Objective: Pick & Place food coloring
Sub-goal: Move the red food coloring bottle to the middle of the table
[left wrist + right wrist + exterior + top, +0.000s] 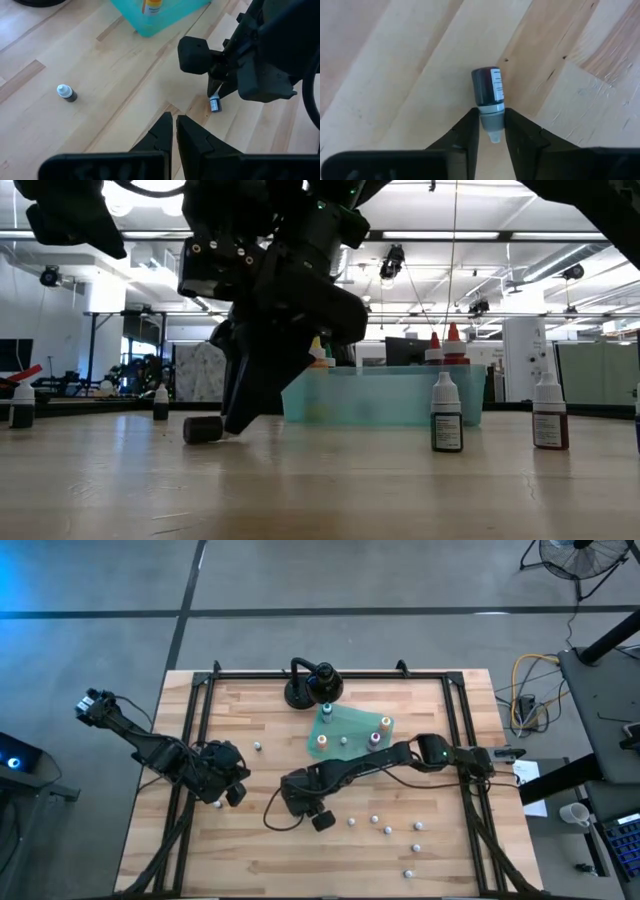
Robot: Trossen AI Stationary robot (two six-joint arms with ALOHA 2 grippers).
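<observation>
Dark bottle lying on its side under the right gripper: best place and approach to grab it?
Grip the dark bottle at its cap and neck, straight down from above. It lies flat on the table, cap toward the right gripper, whose fingers already flank the cap. The narrow neck fits between them; the body is wider.

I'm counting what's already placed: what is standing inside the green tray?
The high view shows about four bottles upright in the green tray: one orange-capped, one yellow-capped. From the low view, the translucent wall blurs their bodies and the right arm covers its left end, so the count is uncertain.
</observation>
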